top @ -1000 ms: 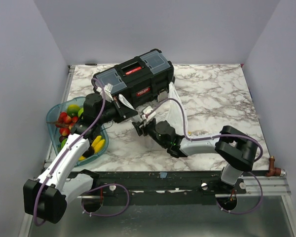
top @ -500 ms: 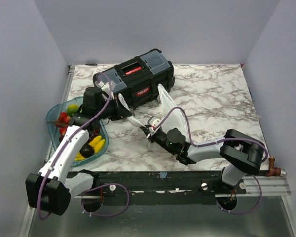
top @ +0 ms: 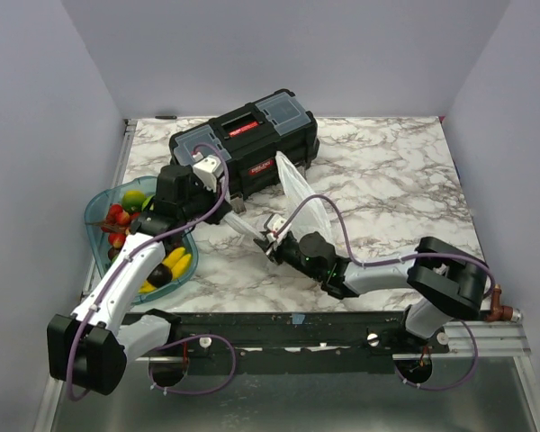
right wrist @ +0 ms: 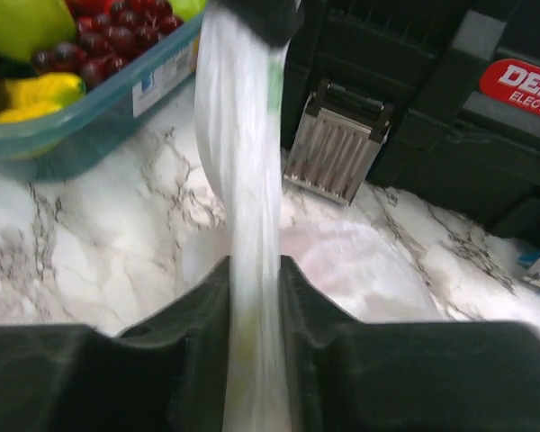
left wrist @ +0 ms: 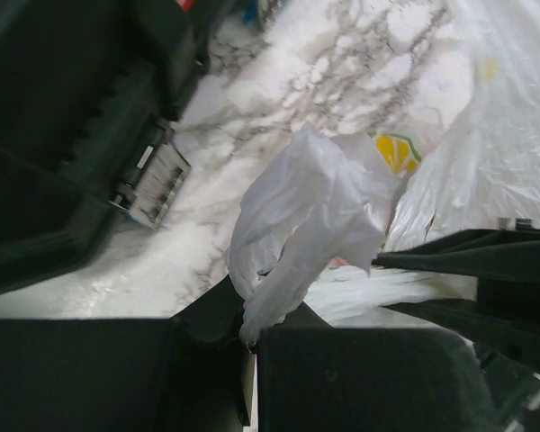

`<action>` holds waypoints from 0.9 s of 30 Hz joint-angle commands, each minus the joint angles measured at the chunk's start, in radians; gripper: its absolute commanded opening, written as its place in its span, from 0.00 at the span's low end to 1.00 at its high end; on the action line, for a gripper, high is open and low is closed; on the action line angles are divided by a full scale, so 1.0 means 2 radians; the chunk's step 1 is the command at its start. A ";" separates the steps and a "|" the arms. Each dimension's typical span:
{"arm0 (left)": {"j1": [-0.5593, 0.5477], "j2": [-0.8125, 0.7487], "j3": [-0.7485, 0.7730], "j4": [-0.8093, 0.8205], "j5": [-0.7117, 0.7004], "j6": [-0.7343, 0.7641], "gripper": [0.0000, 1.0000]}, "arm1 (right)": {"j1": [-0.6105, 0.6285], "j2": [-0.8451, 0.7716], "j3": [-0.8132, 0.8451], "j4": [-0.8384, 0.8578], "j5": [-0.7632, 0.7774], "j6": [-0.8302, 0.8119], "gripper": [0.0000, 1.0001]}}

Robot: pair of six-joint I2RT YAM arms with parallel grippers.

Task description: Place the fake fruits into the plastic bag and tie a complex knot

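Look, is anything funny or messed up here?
Yes. The plastic bag is pulled into a tight bunched strip between the left gripper and the right gripper, yet many fake fruits lie in the teal tray, outside the bag.

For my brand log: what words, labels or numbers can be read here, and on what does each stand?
"DEL" above "ELECTR", both cut off by the frame edge: red label on the black toolbox.
Toolbox's red labels in the top view: too small to read.
White sticker on the teal tray: blurred, unreadable.
Yellow print on the plastic bag: no readable words.
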 commanded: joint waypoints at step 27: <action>0.061 -0.054 0.170 -0.101 0.005 0.094 0.98 | -0.260 -0.320 0.137 -0.657 -0.185 0.220 1.00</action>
